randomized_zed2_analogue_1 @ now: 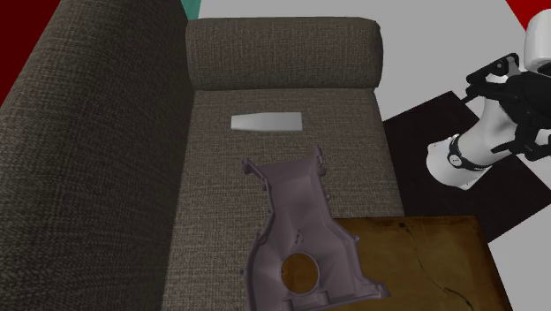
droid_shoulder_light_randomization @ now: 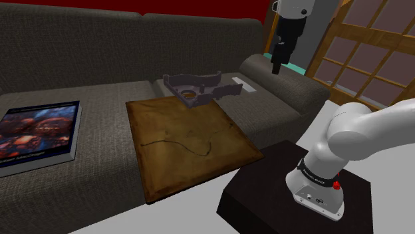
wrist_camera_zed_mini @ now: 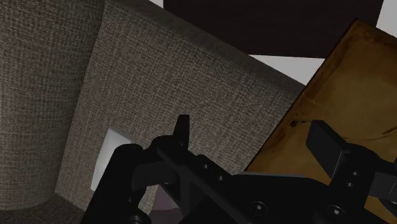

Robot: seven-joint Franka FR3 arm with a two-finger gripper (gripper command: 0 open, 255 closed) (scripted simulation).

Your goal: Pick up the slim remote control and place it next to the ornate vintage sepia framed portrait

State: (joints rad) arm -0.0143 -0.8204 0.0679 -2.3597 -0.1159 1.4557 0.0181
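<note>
Nothing done yet: remote (randomized_zed2_analogue_1: 266, 122) lies on sofa (randomized_zed2_analogue_1: 283, 53) seat, apart from brown portrait (droid_shoulder_light_randomization: 189, 143). Overhead, claw (droid_shoulder_light_randomization: 276, 65) hangs open, empty.

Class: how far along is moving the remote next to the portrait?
Nothing is done: the white remote lies on the sofa seat, apart from the brown portrait. In hand: the gripper hangs high, clear of the remote, fingers open and empty. Left: grasp it, carry it, set it beside the portrait.

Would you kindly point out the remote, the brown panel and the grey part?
remote (randomized_zed2_analogue_1: 265, 122), second exterior view, its middle
brown panel (droid_shoulder_light_randomization: 191, 141), shoulder view, its centre
grey part (randomized_zed2_analogue_1: 296, 216), second exterior view, above its round hole
</note>
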